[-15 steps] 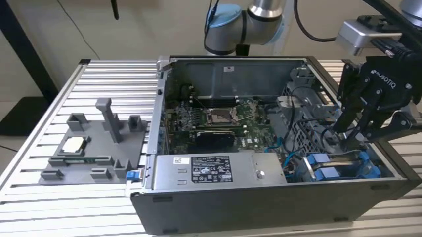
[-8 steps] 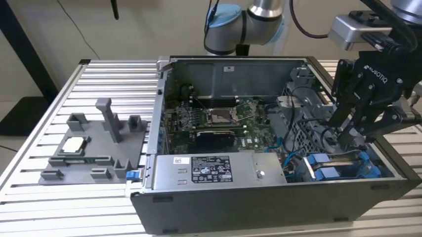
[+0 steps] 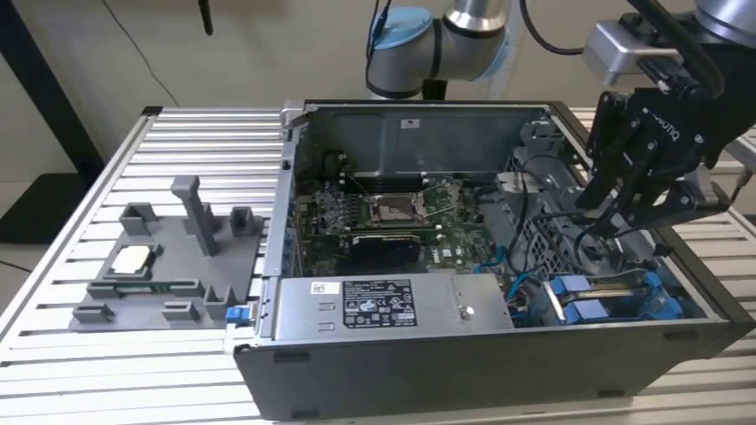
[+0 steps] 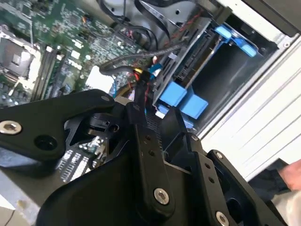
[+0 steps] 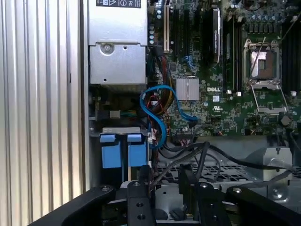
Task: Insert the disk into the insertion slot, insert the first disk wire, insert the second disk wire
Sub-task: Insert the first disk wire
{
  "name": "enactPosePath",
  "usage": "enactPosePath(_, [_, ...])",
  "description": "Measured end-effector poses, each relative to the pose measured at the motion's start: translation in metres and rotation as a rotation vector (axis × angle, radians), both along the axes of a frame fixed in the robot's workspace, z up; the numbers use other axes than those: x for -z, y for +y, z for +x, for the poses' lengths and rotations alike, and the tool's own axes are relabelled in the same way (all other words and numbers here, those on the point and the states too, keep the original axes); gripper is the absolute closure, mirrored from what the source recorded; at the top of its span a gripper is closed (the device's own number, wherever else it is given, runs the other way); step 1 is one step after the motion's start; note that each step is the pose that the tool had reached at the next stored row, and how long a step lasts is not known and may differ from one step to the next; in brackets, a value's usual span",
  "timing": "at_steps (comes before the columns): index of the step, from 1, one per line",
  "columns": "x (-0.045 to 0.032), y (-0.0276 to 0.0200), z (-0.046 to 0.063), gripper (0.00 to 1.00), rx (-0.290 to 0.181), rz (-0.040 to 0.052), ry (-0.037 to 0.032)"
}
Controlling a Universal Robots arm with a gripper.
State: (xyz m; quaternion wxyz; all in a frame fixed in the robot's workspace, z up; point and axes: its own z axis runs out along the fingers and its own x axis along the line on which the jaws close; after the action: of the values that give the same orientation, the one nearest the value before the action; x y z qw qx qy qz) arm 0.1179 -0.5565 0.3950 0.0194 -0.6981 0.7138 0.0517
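While the black two-fingered gripper (image 3: pixel 608 221) hangs over the open dark grey computer case (image 3: pixel 473 372) at the exterior view's right, its fingers (image 5: pixel 140 190) stand apart with a gap between them. Loose black cables (image 5: pixel 200 157) run past the tips in the first wrist view, and whether any is touched cannot be told. The flat silver-grey disk (image 3: pixel 590 301) in its bright blue plastic carrier sits inside the grey perforated sheet-metal insertion slot (image 3: pixel 537 252), at the case's near corner just below the gripper. Its blue tabs (image 5: pixel 113 153) face the gripper in both wrist views. A thin light-blue looped cable (image 5: pixel 157 108) lies between those tabs and the green motherboard (image 5: pixel 225 99), near the grey labelled power-supply box (image 3: pixel 390 305). The case stands on a ribbed aluminium table (image 3: pixel 177 142), with a grey moulded fixture tray (image 3: pixel 165 266) at the exterior view's left.
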Motion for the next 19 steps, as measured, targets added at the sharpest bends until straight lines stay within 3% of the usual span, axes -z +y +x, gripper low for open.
enactPosePath(3, [0.0023, 0.0010, 0.000, 0.59, 0.000, 0.0236, 0.0000])
enactPosePath(10, [0.0087, 0.0013, 0.008, 0.59, 0.001, 0.0610, 0.0000])
enactPosePath(13, [0.0109, 0.0014, 0.009, 0.59, 0.006, 0.0718, 0.0002])
enactPosePath(19, [0.0131, 0.0014, 0.009, 0.62, 0.036, 0.0815, 0.0055])
